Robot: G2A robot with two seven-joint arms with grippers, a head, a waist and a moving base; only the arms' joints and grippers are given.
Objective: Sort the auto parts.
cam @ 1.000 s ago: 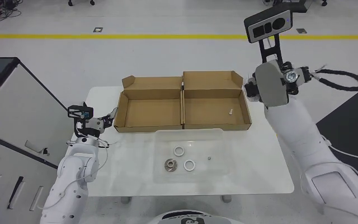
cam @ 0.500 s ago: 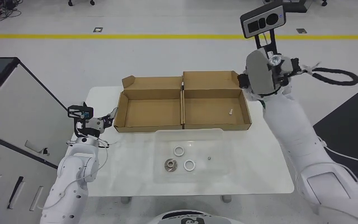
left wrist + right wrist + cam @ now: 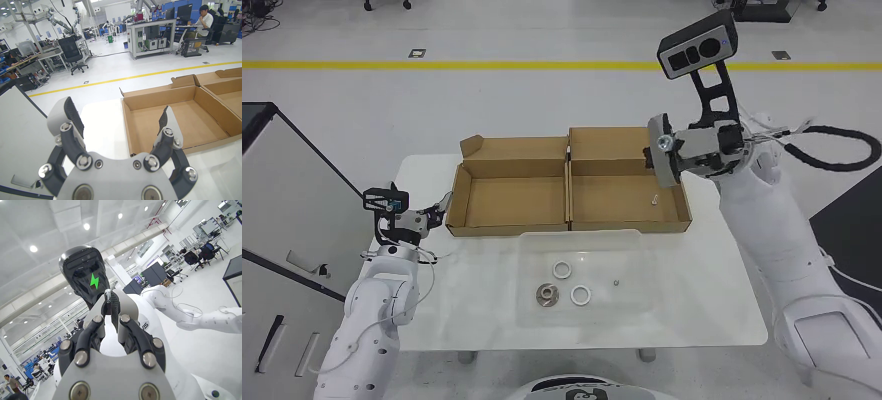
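— Where's the part?
— A small threaded metal piece (image 3: 107, 294) is pinched at the very tips of the right gripper (image 3: 109, 298), which is clenched on it and tilted upward, raised by the far right corner of the right cardboard box (image 3: 622, 212).
— Why there?
— Probably for a drop — a similar pale pin (image 3: 655, 199) already lies in that box. White rings (image 3: 563, 269) and a flanged metal piece (image 3: 546, 293) sit in the clear tray (image 3: 587, 237).
— The other arm?
— The left gripper (image 3: 117, 106) hangs spread and empty beside the left box (image 3: 512, 205) — out of the way.
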